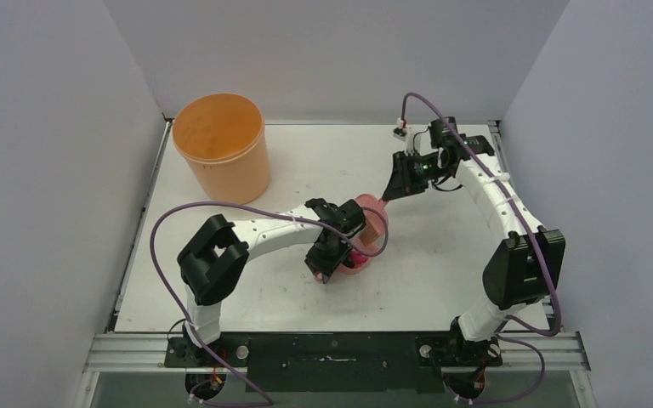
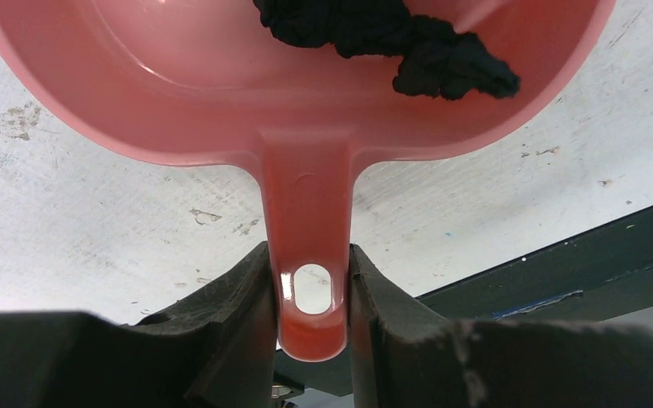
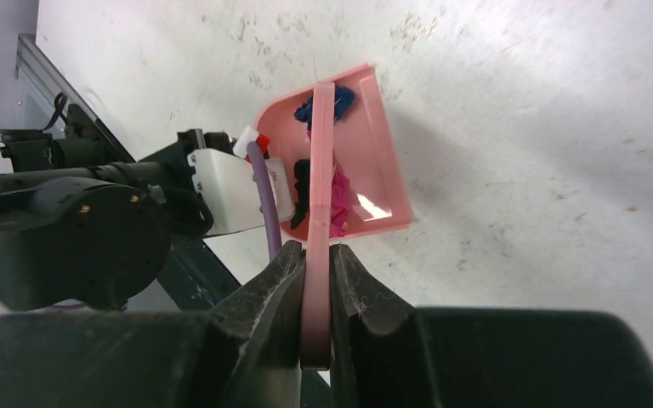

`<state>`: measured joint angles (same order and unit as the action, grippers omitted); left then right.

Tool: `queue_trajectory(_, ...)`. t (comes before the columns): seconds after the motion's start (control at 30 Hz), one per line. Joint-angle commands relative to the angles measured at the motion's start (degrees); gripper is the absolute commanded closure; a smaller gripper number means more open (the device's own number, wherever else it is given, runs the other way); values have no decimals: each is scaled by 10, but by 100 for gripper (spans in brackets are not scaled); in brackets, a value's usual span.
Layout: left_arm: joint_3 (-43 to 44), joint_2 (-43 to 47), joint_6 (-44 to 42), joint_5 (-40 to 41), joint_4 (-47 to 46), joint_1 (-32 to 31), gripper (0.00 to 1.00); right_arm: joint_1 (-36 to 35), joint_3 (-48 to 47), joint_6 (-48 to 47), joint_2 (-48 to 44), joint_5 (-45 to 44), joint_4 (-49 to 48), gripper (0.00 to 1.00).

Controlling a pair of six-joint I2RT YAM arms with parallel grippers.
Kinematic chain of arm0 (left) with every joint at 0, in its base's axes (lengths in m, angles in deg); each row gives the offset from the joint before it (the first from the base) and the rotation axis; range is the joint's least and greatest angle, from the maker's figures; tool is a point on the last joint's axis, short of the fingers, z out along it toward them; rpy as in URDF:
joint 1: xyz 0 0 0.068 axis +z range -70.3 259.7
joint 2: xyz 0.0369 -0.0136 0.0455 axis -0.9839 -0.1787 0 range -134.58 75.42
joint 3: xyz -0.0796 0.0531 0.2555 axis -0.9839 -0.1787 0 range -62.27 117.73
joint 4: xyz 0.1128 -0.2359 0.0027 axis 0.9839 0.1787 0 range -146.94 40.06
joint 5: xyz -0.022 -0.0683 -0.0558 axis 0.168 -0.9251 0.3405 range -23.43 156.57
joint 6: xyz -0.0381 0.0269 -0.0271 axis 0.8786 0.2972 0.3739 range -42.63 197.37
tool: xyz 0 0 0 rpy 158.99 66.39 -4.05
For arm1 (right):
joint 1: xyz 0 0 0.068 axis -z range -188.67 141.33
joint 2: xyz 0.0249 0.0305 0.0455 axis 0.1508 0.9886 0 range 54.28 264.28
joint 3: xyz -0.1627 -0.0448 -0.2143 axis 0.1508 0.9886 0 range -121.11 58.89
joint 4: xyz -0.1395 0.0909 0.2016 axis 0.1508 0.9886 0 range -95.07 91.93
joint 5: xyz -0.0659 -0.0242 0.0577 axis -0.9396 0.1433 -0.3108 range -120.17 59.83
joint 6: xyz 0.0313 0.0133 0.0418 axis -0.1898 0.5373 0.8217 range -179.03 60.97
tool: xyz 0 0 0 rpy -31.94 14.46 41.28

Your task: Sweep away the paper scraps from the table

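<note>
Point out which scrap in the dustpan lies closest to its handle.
The black scrap, deepest in the dustpan; the magenta scrap sits nearer the lip, the dark blue scrap off to one side.

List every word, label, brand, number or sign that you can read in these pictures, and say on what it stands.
No text can be read in any view.
The pink dustpan, brush handle, orange bucket, table, left arm and right arm show no writing.
The small white piece on the far cable is too small to tell.
</note>
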<state>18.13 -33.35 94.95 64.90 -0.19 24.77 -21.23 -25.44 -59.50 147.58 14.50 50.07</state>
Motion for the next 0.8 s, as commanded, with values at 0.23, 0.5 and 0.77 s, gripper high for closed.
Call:
queue_trajectory(0.23, -68, 88, 59, 2, -16, -5, 100, -32, -111, -84, -15, -182, -56, 95)
queue_trajectory(0.5, -142, 169, 88, 13, -11, -7, 100, -118, -45, -123, -9, -371, -175, 95)
queue_trajectory(0.77, -204, 294, 114, 62, -18, -6, 100, -119, -21, -86, -24, -375, -193, 95)
